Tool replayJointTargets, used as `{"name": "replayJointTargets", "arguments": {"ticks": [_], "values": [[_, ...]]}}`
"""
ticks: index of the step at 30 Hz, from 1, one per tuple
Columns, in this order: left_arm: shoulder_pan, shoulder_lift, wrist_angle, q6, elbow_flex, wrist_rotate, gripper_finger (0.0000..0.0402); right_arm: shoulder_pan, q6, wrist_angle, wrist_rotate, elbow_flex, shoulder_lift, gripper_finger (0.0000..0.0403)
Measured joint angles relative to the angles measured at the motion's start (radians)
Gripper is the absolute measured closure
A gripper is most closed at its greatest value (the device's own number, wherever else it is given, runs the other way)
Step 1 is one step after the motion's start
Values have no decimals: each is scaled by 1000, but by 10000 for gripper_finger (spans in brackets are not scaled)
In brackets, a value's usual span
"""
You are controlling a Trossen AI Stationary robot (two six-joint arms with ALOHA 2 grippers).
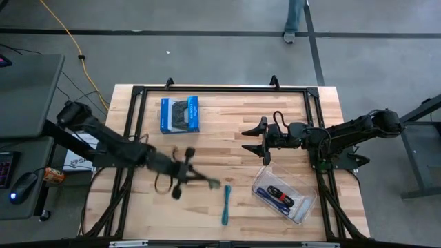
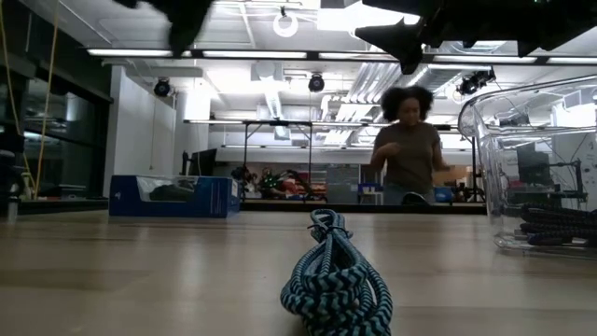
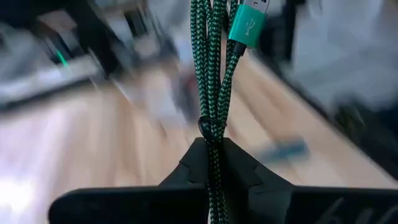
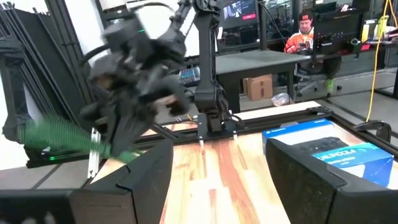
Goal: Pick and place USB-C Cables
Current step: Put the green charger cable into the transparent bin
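My left gripper (image 1: 187,175) is above the table's near left part, shut on a green braided USB-C cable bundle (image 3: 211,68). The bundle sticks out past the fingers toward the table's right (image 1: 209,182), and its green plug (image 3: 247,25) shows at the far end. A teal cable bundle (image 1: 226,204) lies flat on the wood near the front edge, large in the low view (image 2: 331,280). A black cable with a red band (image 1: 279,195) and a purple one lie in the clear container (image 1: 303,207). My right gripper (image 1: 256,140) hovers open above the table's middle right, holding nothing. My left gripper pinches several strands of the green bundle (image 3: 210,134) between its two fingers (image 3: 186,168). The strands run along the fingers and out past their tips, drawn together at the pinch. The bundle is lifted clear of the table and points away from the gripper.
A blue box picturing a gamepad (image 1: 180,114) lies at the far left of the table. A black frame (image 1: 220,89) runs around the table's edges. A yellow cord (image 1: 69,38) lies on the floor, and a person (image 2: 409,140) stands beyond the far edge.
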Motion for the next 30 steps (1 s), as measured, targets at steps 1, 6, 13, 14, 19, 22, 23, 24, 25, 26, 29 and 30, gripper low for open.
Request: {"name": "replayJointTargets", "arguments": {"ticks": [1,6,13,14,19,22,23,24,25,26,29,30], "values": [[39,-4,124,19,-37,32,401,0,2,0,0,0,0,153],[231,13,689,-70,-233,140,401,0,0,0,0,0,0,153],[351,37,969,-356,-390,123,401,0,-2,54,28,0,14,153],[356,37,978,-375,-393,120,401,0,-1,79,41,0,24,153],[346,37,991,-400,-386,120,401,0,5,211,43,0,108,153],[334,37,990,-400,-371,120,401,0,5,281,43,0,160,153],[329,38,990,-396,-365,119,401,0,5,294,43,0,174,153],[325,41,990,-391,-359,120,401,-2,5,305,44,0,185,153],[320,44,989,-387,-357,120,401,-2,5,311,44,0,192,153],[317,48,986,-385,-355,120,401,-2,3,309,44,0,196,153],[313,69,986,-386,-343,119,401,-2,2,309,44,0,204,153],[313,77,983,-386,-341,116,401,-2,2,310,44,0,204,153]]}}
